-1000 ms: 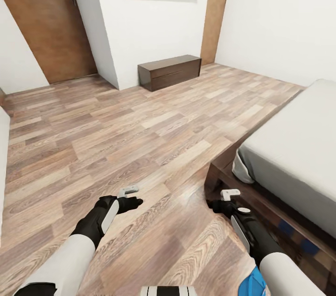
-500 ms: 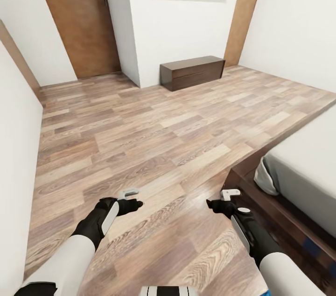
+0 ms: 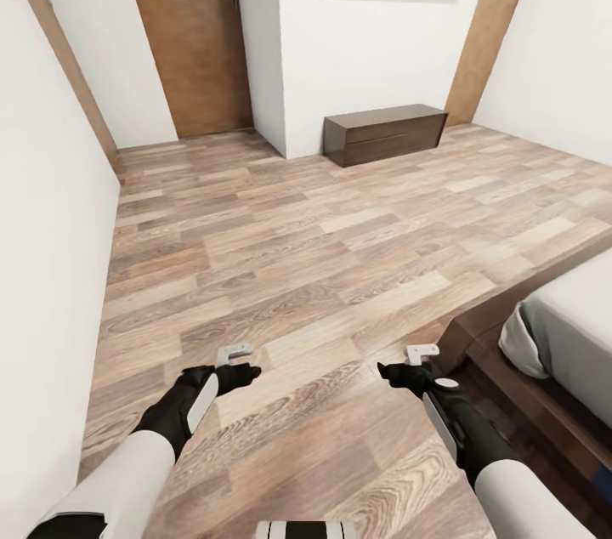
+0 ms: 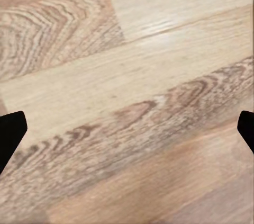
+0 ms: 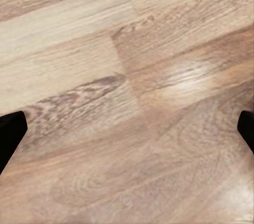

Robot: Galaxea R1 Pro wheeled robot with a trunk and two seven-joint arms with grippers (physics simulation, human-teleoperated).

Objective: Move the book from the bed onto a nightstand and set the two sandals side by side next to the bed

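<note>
Head view: both end effectors, left and right (jaws spread, empty), hang over plank floor beside the bed corner.

Bed: corner at right edge, dark frame, pale mattress.

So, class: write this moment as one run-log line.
phase: driving | left gripper: open, empty | right gripper: open, empty | bed: corner at right | book: unseen
</note>
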